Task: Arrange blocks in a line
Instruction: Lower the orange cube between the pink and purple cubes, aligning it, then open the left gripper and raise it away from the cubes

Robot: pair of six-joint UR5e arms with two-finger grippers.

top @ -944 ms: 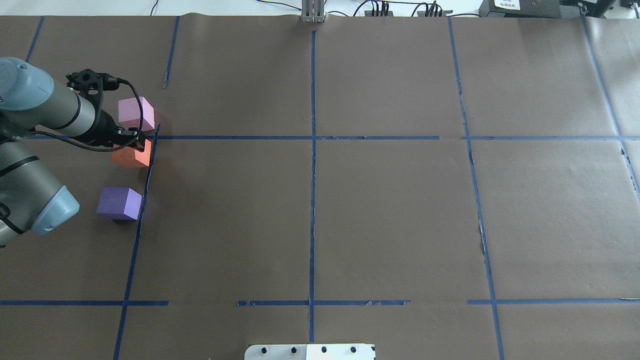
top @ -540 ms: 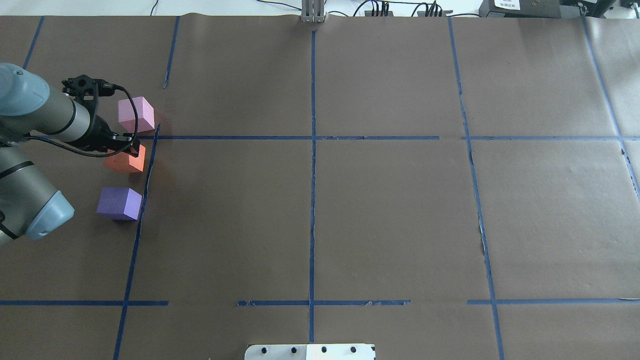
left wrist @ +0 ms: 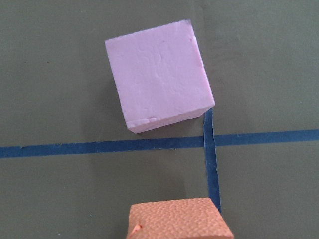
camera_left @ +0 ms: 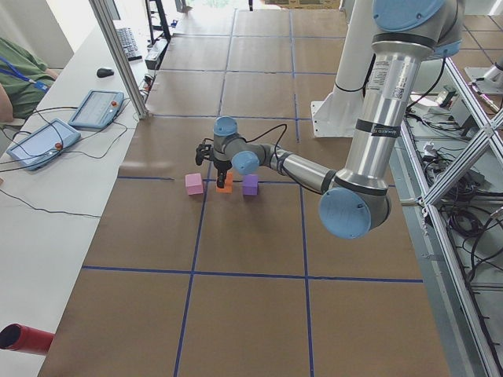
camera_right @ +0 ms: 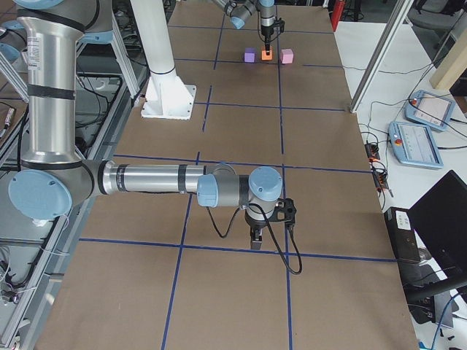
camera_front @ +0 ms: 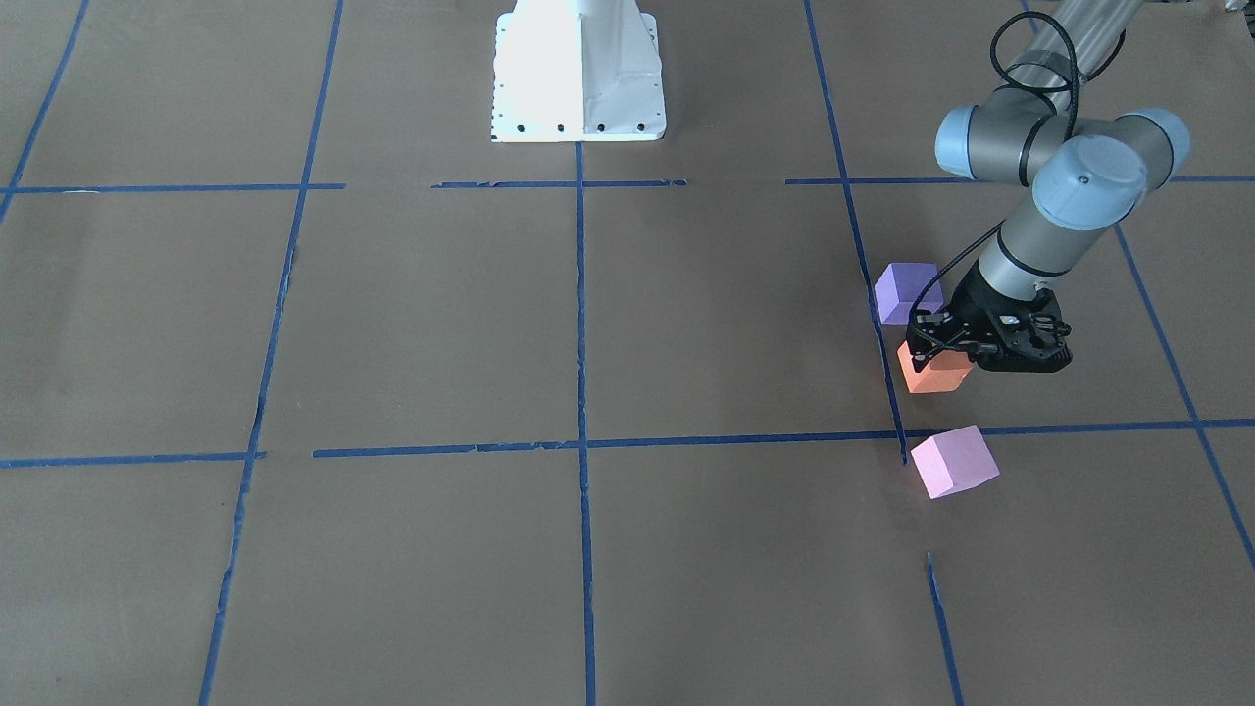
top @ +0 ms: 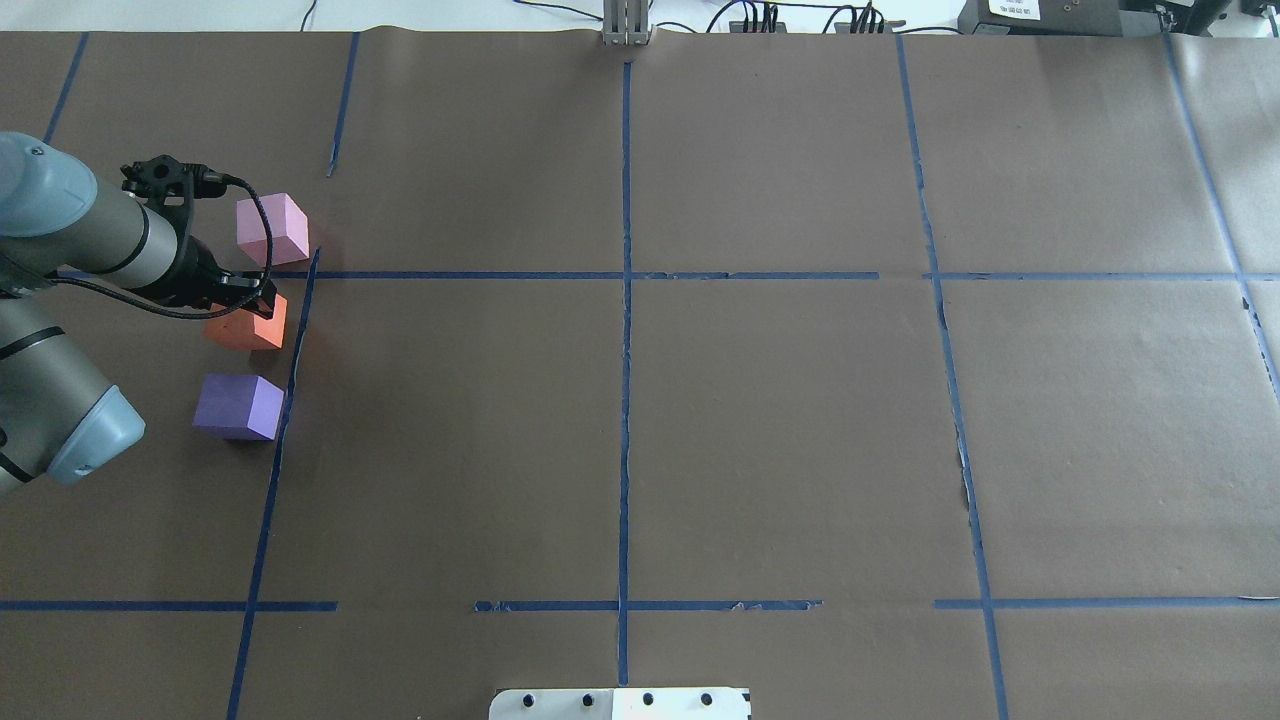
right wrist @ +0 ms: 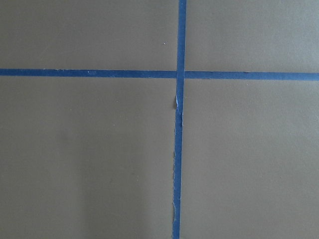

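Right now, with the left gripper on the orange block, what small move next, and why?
Probably open the left gripper and leave the orange block where it is: it already sits between the pink block and the purple block, roughly in line with them.

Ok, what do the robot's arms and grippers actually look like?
The left arm and the right arm are silver-grey tubes with rounded light-blue joint caps and thin black bands. The left gripper and the right gripper are black and two-fingered, and a black cable loops loose by each wrist.
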